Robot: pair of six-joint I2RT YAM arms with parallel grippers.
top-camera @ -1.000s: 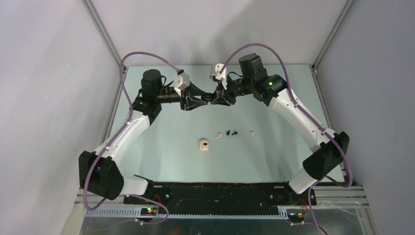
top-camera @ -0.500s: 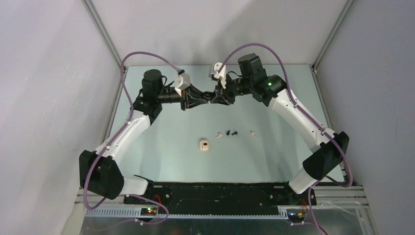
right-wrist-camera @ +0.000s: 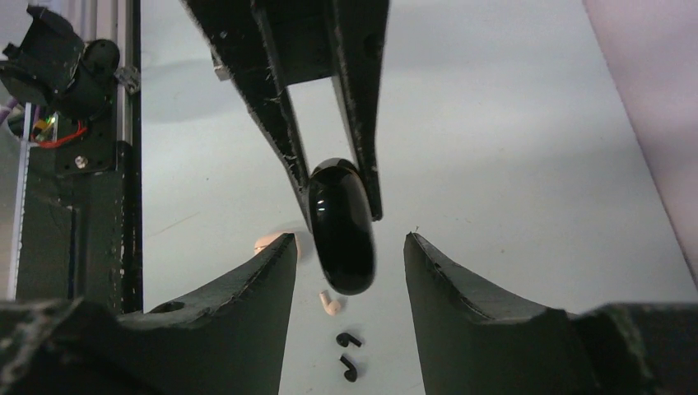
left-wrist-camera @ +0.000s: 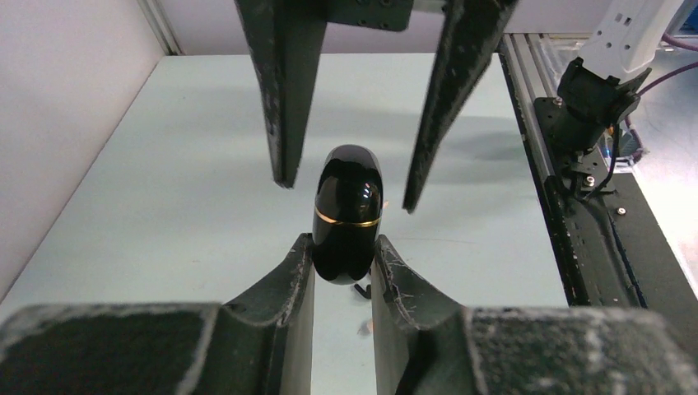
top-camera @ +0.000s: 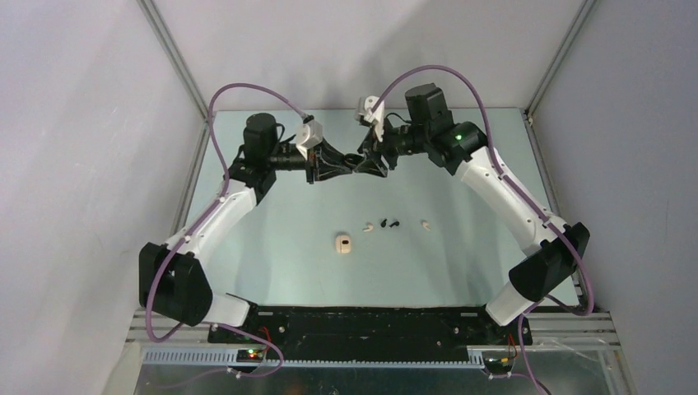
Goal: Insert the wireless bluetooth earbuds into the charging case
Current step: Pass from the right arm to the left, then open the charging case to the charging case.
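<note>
A glossy black charging case (left-wrist-camera: 347,214) with a gold seam hangs in the air above the back of the table, and my left gripper (left-wrist-camera: 343,247) is shut on its lower end. My right gripper (right-wrist-camera: 347,239) faces it tip to tip, open, its fingers standing apart on either side of the case (right-wrist-camera: 342,226) without touching. In the top view both grippers meet at the case (top-camera: 355,164). On the table below lie two black earbuds (top-camera: 388,222), a cream earbud (top-camera: 369,226) to their left and another cream earbud (top-camera: 425,223) to their right.
A closed cream charging case (top-camera: 343,244) lies on the pale green table (top-camera: 272,247), in front and to the left of the earbuds. Grey walls and aluminium rails enclose the table, and a black base plate (top-camera: 370,325) runs along the near edge.
My left gripper has shut on the black case, and the right gripper has then opened off it. Both arms shifted slightly.
</note>
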